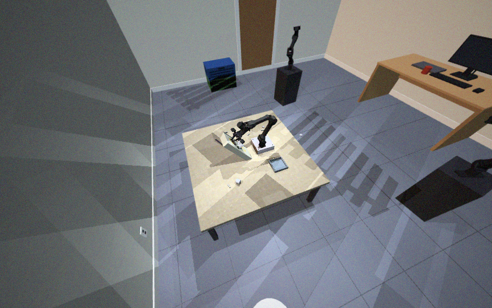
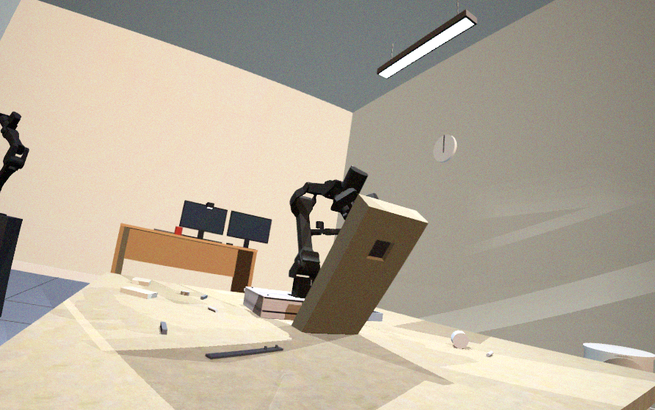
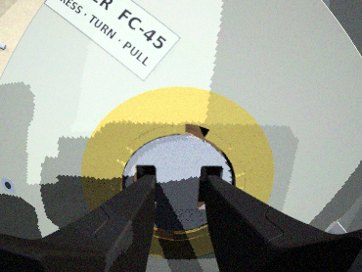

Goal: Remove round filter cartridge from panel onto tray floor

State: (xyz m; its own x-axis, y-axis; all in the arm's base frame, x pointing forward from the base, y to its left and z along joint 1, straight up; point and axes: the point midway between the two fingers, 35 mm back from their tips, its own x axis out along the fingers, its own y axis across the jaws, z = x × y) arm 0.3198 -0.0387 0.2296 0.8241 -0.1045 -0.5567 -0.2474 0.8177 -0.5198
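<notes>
The service panel [image 1: 237, 152] [image 2: 357, 285] [image 3: 279, 54] leans on the table, its face toward the arm. The pale round cartridge [image 3: 178, 158] sits in its opening, inside a yellow ring [image 3: 147, 105]. A brown and black notch shows at the opening's upper edge. My gripper [image 3: 180, 186] [image 1: 237, 141] is partly open at the cartridge face, a finger on each side of centre. The fingertips are over the two slots; how deep they reach I cannot tell. The fingers hide the lower slot areas. The tray [image 1: 281, 169] holds nothing visible. In the exterior view the panel hides the gripper.
The arm's white base box [image 1: 263, 147] [image 2: 277, 304] stands near the panel. A small white cylinder [image 1: 238, 181] [image 2: 459, 339] lies on the table. A dark bar [image 2: 244, 353] lies behind the panel. Several small pieces lie on the table's far side.
</notes>
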